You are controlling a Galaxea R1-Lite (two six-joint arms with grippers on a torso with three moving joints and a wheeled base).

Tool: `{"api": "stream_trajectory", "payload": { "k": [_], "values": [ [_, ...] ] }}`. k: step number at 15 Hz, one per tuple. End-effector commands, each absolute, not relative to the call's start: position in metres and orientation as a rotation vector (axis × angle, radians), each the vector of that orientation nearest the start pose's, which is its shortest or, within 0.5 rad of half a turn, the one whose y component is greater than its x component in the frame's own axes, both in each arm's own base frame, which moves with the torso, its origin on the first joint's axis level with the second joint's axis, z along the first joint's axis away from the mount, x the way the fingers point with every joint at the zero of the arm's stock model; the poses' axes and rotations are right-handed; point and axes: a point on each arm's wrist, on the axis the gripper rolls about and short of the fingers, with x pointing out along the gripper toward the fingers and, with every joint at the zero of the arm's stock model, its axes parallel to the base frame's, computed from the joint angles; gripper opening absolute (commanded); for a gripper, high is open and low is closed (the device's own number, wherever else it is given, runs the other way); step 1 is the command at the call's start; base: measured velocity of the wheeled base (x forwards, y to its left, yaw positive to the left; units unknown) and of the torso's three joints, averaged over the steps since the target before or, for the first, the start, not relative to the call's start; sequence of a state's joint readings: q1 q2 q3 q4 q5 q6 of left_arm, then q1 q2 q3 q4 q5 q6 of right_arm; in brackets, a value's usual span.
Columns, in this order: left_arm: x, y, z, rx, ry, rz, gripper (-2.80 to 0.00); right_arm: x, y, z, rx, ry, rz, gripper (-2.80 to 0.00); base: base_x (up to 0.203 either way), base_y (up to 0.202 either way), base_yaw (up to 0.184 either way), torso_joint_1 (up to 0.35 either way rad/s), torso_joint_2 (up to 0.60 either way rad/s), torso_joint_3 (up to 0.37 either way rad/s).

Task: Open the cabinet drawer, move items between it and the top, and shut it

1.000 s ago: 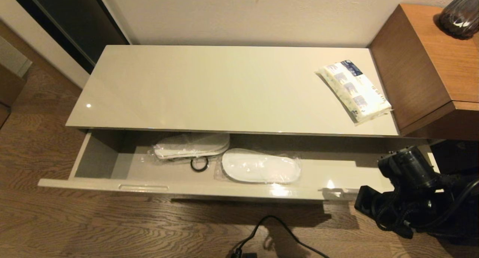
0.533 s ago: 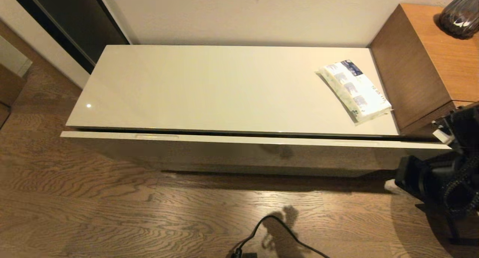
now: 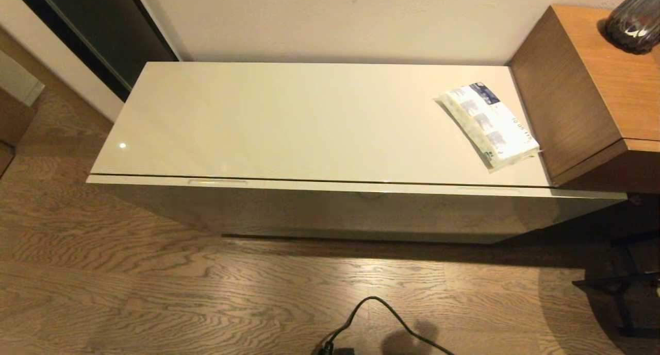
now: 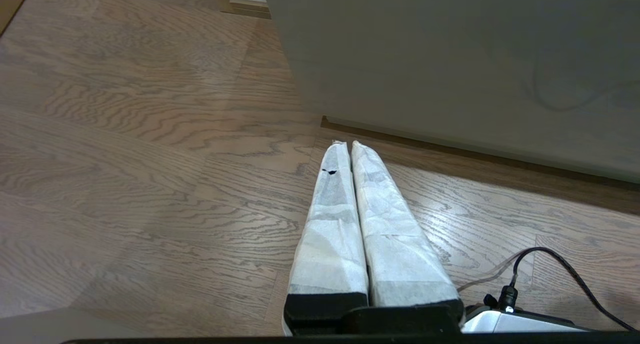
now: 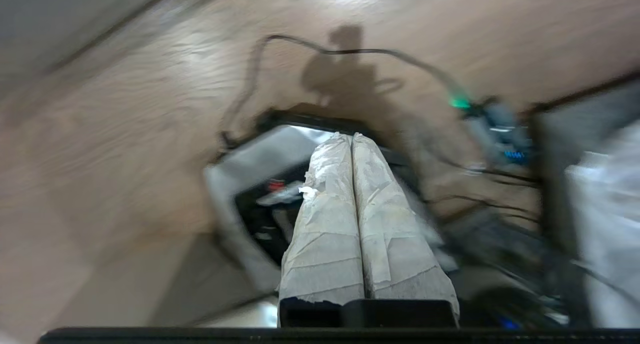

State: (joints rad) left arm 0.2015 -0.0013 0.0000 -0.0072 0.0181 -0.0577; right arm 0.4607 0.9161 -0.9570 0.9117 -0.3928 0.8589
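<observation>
The cabinet drawer (image 3: pixel 330 200) is pushed in, its cream front flush under the top (image 3: pixel 289 123). A white tissue pack (image 3: pixel 488 124) with blue prints lies on the top's right end. The slippers are hidden inside the drawer. Neither arm shows in the head view. My left gripper (image 4: pixel 346 144) is shut and empty, low over the floor in front of the cream front (image 4: pixel 450 59). My right gripper (image 5: pixel 350 136) is shut and empty too, held over the floor and the robot's base.
A taller brown wooden unit (image 3: pixel 593 82) with a dark vase (image 3: pixel 634 20) stands against the cabinet's right end. A black cable (image 3: pixel 381 319) lies on the wood floor in front. A dark frame (image 3: pixel 619 288) stands at the lower right.
The drawer went from wide open to shut, hiding the slippers and black ring. My right arm, at the drawer's right end before, has pulled back out of the head view.
</observation>
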Motion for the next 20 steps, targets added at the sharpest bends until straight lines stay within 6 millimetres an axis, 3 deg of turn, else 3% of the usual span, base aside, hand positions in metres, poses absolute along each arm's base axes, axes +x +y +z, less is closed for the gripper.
{"api": "stream_trajectory", "payload": {
  "k": [1,3,5,7,8,12,15,20],
  "values": [
    [-0.025,-0.005,0.075,-0.054,-0.052,0.219,-2.80,-0.018,-0.018,0.248,0.469,0.690,-0.293,-2.80,0.000,0.000,0.000,0.000,0.00,0.000],
    [-0.025,-0.005,0.075,-0.054,-0.052,0.220,-2.80,-0.056,-0.026,0.245,0.466,0.662,-0.387,-2.80,0.000,0.000,0.000,0.000,0.00,0.000],
    [-0.025,-0.005,0.075,-0.054,-0.052,0.219,-2.80,-0.089,-0.016,0.241,0.421,0.627,-0.448,-2.80,0.000,0.000,0.000,0.000,0.00,0.000],
    [-0.025,-0.005,0.075,-0.054,-0.052,0.219,-2.80,-0.126,0.000,0.219,0.337,0.557,-0.415,-2.80,0.000,0.000,0.000,0.000,0.00,0.000],
    [-0.025,-0.005,0.075,-0.054,-0.053,0.221,-2.80,-0.129,0.003,0.205,0.290,0.562,-0.390,-2.80,0.000,0.000,0.000,0.000,0.00,0.000],
    [-0.025,-0.005,0.075,-0.054,-0.053,0.221,-2.80,-0.119,-0.007,0.168,0.189,0.567,-0.322,-2.80,0.000,0.000,0.000,0.000,0.00,0.000],
    [-0.025,-0.005,0.075,-0.053,-0.052,0.218,-2.80,-0.124,-0.006,0.137,0.095,0.378,-0.255,-2.80,0.000,0.000,0.000,0.000,0.00,0.000],
    [-0.025,-0.005,0.075,-0.054,-0.052,0.219,-2.80,-0.051,-0.006,0.108,0.026,0.101,-0.251,-2.80,0.000,0.000,0.000,0.000,0.00,0.000]
  ]
}}
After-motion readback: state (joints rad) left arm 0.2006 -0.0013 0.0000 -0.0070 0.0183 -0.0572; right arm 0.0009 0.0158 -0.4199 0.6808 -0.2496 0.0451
